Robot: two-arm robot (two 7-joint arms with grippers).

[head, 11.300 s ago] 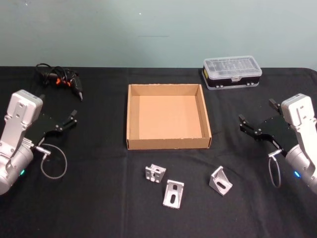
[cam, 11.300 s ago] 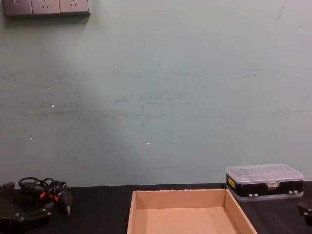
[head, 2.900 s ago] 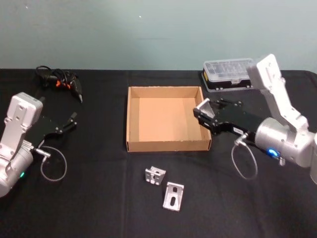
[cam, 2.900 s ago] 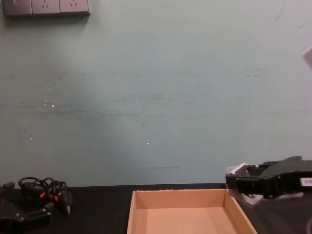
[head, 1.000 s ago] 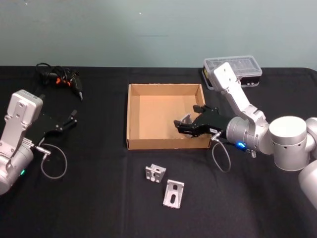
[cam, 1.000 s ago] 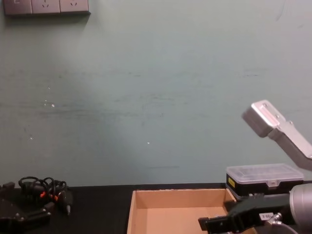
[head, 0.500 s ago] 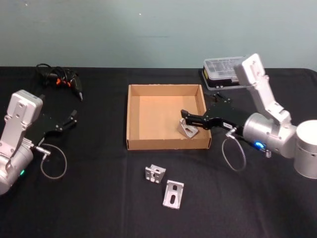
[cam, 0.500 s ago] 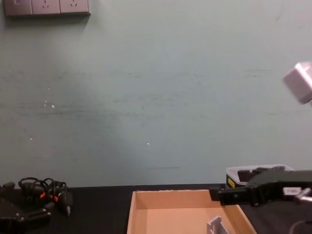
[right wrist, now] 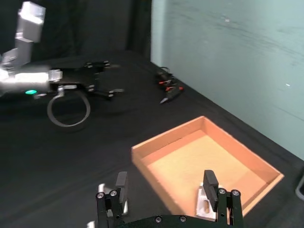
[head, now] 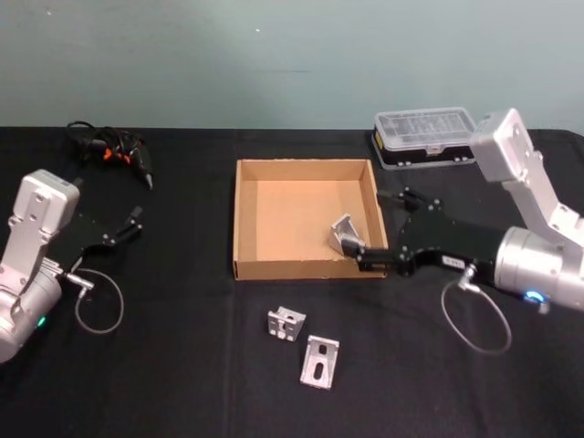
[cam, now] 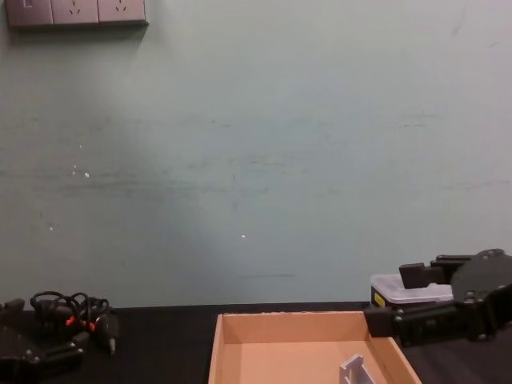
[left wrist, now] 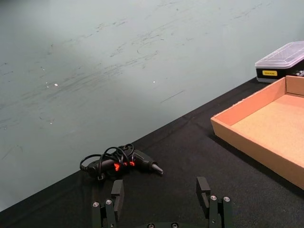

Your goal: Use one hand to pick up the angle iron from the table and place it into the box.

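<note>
The black surface (head: 182, 365) stood before a pale green wall, with the box (head: 310, 266) at its middle. My right hand (head: 380, 226) hung released, fingers spread, just beside the box's right wall. One angle iron (head: 344, 234) lay inside the box near that wall, and two other angle irons (head: 286, 319) (head: 320, 357) lay in front of the box. My left hand (left wrist: 160, 183) sat open, far left.
</note>
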